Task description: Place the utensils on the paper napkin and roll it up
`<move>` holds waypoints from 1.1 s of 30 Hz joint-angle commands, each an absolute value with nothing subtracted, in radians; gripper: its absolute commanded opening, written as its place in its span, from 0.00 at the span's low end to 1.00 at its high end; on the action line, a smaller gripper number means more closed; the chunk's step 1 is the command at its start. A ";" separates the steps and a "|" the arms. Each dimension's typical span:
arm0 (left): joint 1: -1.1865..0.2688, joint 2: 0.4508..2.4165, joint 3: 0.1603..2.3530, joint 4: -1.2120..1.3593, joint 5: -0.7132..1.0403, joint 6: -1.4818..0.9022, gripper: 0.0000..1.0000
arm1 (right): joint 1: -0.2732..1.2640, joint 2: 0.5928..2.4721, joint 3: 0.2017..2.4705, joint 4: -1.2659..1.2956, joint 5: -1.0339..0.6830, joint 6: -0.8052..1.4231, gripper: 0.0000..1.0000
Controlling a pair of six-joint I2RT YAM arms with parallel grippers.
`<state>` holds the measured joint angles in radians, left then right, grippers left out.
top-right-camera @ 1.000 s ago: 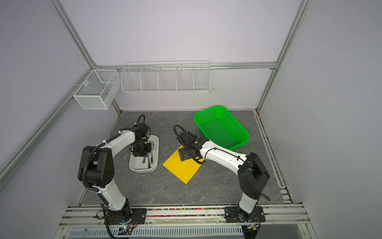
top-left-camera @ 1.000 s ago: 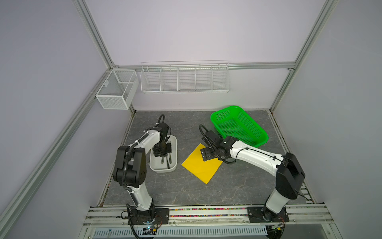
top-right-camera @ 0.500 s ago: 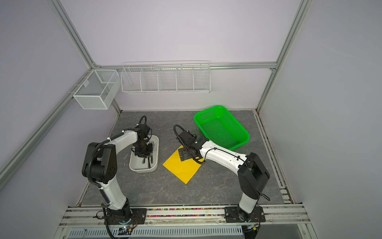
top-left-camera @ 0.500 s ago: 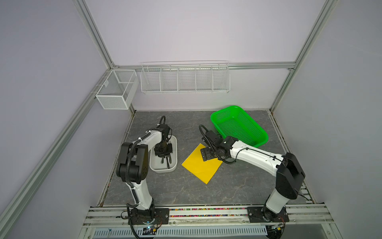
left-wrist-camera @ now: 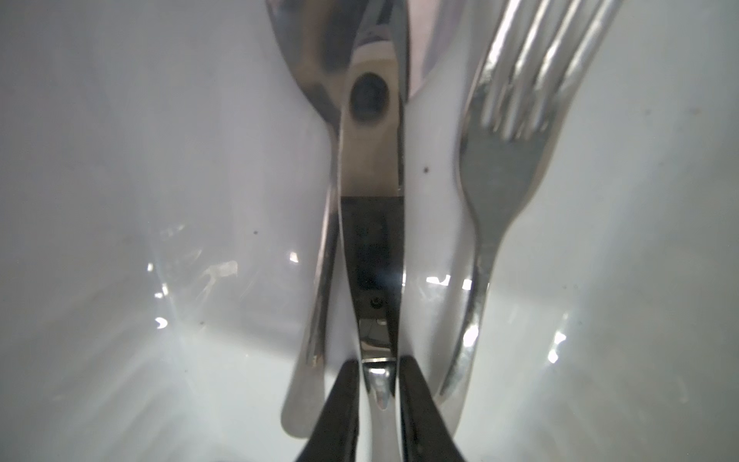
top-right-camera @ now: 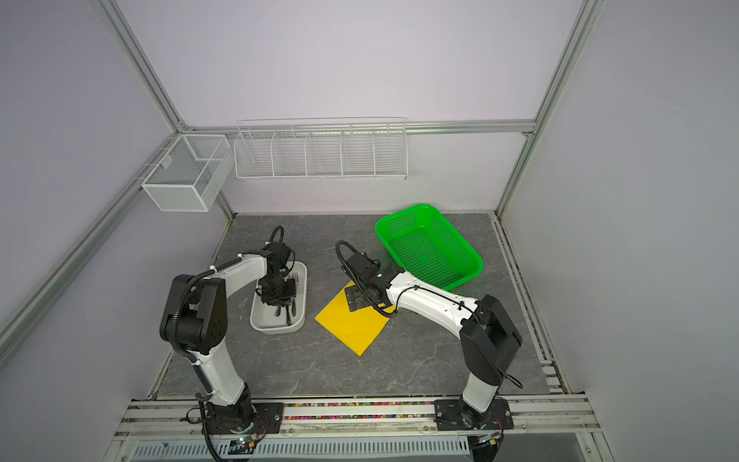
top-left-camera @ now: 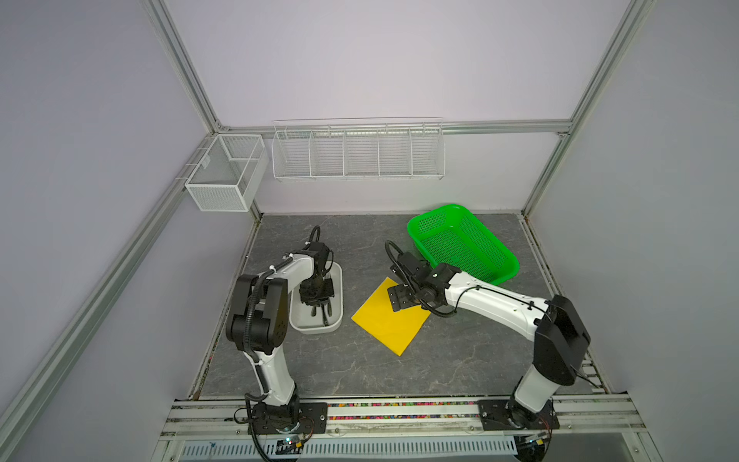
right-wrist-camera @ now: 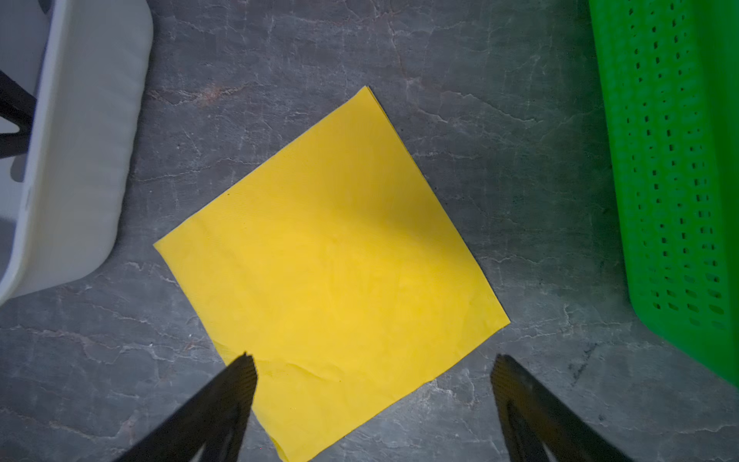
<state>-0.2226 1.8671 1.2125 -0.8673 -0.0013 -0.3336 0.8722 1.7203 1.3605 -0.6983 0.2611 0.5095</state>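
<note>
While the right gripper [right-wrist-camera: 374, 360] is hovering wide open over the paper napkin [right-wrist-camera: 332, 260], the left gripper [left-wrist-camera: 378, 362] is narrowly straddling a utensil [left-wrist-camera: 370, 172], grip unclear.

We see soft, even light in both top views; the posts [top-left-camera: 186, 72] lean out at 11 and 1 o'clock. Up close, the fork [left-wrist-camera: 508, 180] and spoon [left-wrist-camera: 304, 52] look blurry, with shiny spots on the tray [left-wrist-camera: 160, 160]. The right wrist view is dim at its corners.

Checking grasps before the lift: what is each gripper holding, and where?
The left gripper pinches the middle utensil by its handle end; the right gripper, open, holds nothing.
</note>
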 commanded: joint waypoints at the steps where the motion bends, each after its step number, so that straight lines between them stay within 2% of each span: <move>1: -0.229 1.926 1.181 -0.859 -0.024 -0.345 0.24 | 0.877 1.709 1.347 -0.696 0.255 0.538 0.95; 3: -0.230 1.938 1.196 -0.868 -0.024 -0.342 0.24 | 0.877 1.707 1.347 -0.695 0.255 0.538 0.95; 6: -0.230 1.954 1.214 -0.881 -0.022 -0.335 0.15 | 0.877 1.701 1.347 -0.698 0.258 0.537 0.95; 8: -0.230 1.954 1.214 -0.880 -0.020 -0.332 0.05 | 0.877 1.697 1.346 -0.699 0.263 0.537 0.95; 9: -0.230 1.951 1.212 -0.879 -0.019 -0.331 0.04 | 0.877 1.695 1.346 -0.701 0.265 0.536 0.95; 26: -0.235 1.757 1.227 -0.937 -0.011 -0.348 0.03 | 0.877 1.688 1.352 -0.685 0.253 0.540 0.95; 33: -0.235 1.712 1.227 -0.952 -0.001 -0.351 0.03 | 0.877 1.680 1.317 -0.557 0.119 0.544 0.96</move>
<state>-0.2302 1.7401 1.2133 -0.9165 -0.0025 -0.3397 0.8722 1.7149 1.3479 -0.6392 0.2058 0.5198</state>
